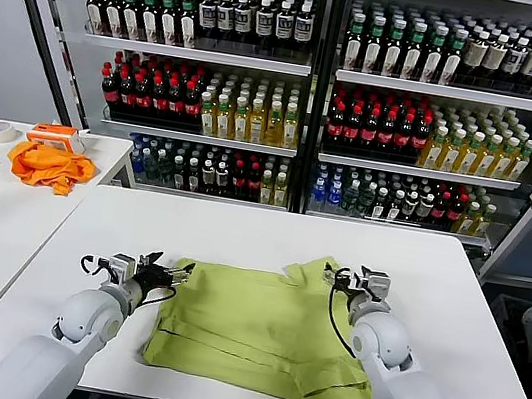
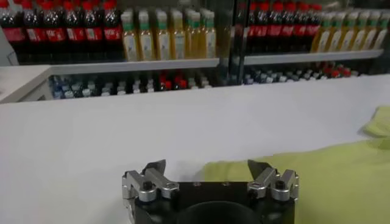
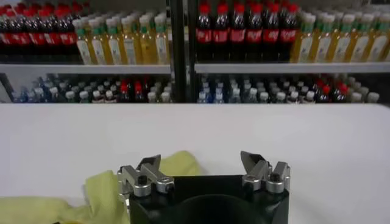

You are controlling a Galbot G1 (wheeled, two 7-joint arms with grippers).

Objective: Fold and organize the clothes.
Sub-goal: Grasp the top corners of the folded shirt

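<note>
On white table (image 1: 474, 293), lime T-shirt (image 1: 256, 325) lies flat between both arms, long axis left-right. Left gripper (image 1: 169, 270) at shirt's left edge, right gripper (image 1: 350, 279) at far right corner; both spread wide, holding nothing.

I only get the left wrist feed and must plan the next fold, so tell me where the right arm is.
Observer: The right gripper is at the T-shirt's far right corner, by a bunched sleeve, with open jaws holding nothing.
Operator: Describe how the whole shirt lies.
Observer: It is spread flat on the white table between both arms, with one fold line running across near its front edge.
Operator: Say where my own gripper sits against it.
Observer: The left gripper is open at the shirt's left edge, near the far corner.
Operator: Report anything else nearby.
Observer: An orange cloth lies on a separate table to the far left.
</note>
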